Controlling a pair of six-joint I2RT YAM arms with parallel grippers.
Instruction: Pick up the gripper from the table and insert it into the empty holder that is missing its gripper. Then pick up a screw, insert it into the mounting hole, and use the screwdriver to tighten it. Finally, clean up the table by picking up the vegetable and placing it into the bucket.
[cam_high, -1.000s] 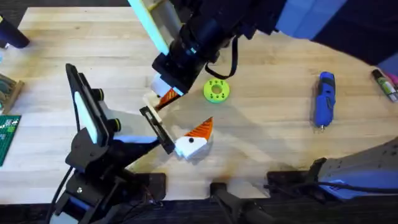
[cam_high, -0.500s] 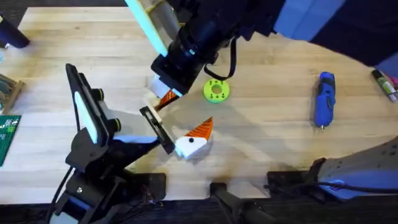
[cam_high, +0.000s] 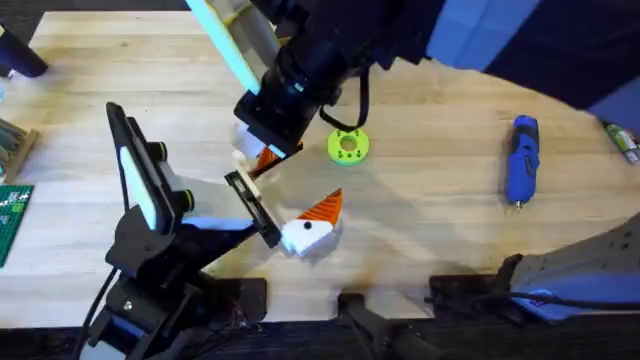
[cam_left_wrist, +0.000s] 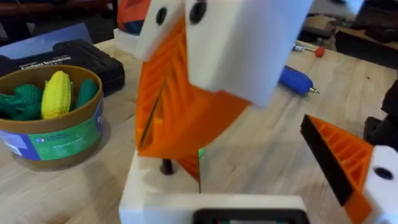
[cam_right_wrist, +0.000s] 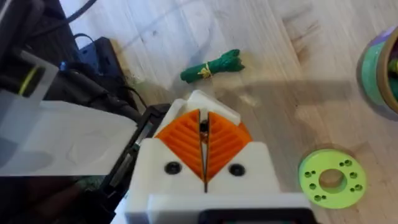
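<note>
My right gripper (cam_high: 262, 152) reaches across the table (cam_high: 440, 210) from the far side. Its orange ribbed pads are shut (cam_right_wrist: 204, 134) on a small dark screw (cam_right_wrist: 204, 126). It hovers right over a white holder (cam_right_wrist: 205, 102), which is one finger of my open left gripper (cam_high: 278, 195). The left gripper's other finger carries an orange wedge (cam_high: 325, 208). A dark spot (cam_left_wrist: 166, 166) marks the holder's top. The blue screwdriver (cam_high: 522, 160) lies to the right. The green vegetable (cam_right_wrist: 211, 65) lies on the wood. The bucket (cam_left_wrist: 53, 134) holds toy corn and greens.
A lime-green ring disc (cam_high: 348, 146) lies just right of the right gripper. A black case (cam_left_wrist: 68, 53) sits behind the bucket. A green circuit board (cam_high: 12, 215) is at the left edge, and markers (cam_high: 620, 135) at the right edge.
The right arm has shifted slightly left and nearer, staying over the holder. The left arm has not moved.
</note>
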